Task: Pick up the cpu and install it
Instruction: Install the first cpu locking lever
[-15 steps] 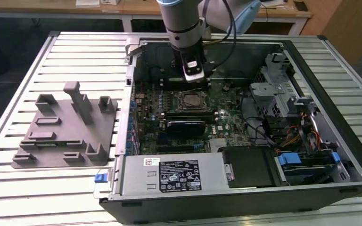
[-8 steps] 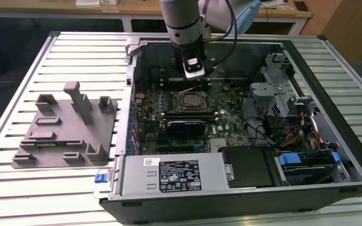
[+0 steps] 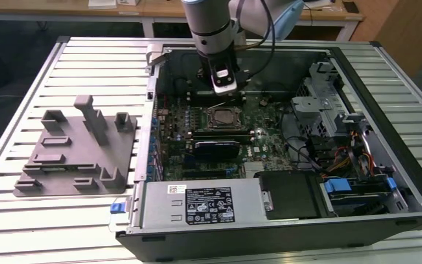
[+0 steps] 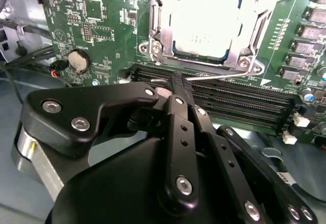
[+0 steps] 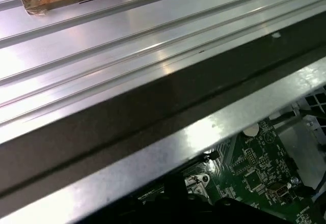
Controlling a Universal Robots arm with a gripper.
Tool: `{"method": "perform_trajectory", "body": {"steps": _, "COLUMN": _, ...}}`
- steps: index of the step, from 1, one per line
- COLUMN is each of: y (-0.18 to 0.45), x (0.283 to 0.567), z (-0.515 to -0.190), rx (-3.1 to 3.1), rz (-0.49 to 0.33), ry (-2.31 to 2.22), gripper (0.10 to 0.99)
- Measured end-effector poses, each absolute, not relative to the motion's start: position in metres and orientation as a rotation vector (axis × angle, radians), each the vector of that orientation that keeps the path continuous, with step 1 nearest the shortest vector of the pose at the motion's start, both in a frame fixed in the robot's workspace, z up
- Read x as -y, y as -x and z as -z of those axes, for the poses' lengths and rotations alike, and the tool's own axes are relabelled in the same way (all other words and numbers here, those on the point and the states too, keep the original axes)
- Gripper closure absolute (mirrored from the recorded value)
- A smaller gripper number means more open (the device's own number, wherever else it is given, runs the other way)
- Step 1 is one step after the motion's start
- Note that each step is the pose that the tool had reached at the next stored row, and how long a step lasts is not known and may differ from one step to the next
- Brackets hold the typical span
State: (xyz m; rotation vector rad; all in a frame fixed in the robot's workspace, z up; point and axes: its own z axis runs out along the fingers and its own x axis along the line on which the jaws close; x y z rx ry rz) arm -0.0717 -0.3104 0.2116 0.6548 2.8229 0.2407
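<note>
The cpu [image 4: 205, 23] sits in the socket [image 4: 153, 25] on the motherboard [image 4: 97, 35], framed by the metal bracket. The gripper [image 4: 175, 89] hangs just beside the socket, over the memory slots [image 4: 239, 102], its 2 fingers [image 4: 179, 113] pressed together, holding nothing.

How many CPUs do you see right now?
1: the square silver-topped cpu sits inside the metal-framed socket on the green motherboard, beyond the black end effector. Others may be hidden.

A workshop bench for computer assembly.
An opened computer case [image 3: 284, 165] lies on a ribbed metal table [image 3: 86, 60], with wooden desks [image 3: 152, 11] behind.
</note>
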Motion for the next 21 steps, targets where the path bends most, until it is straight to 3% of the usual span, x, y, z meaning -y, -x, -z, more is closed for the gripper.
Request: {"method": "perform_trajectory", "body": {"steps": 21, "y": 0.071, "x": 0.312, "z": -0.2, "rx": -2.836, "rz": -0.239, "ry": -0.598, "gripper": 0.98}}
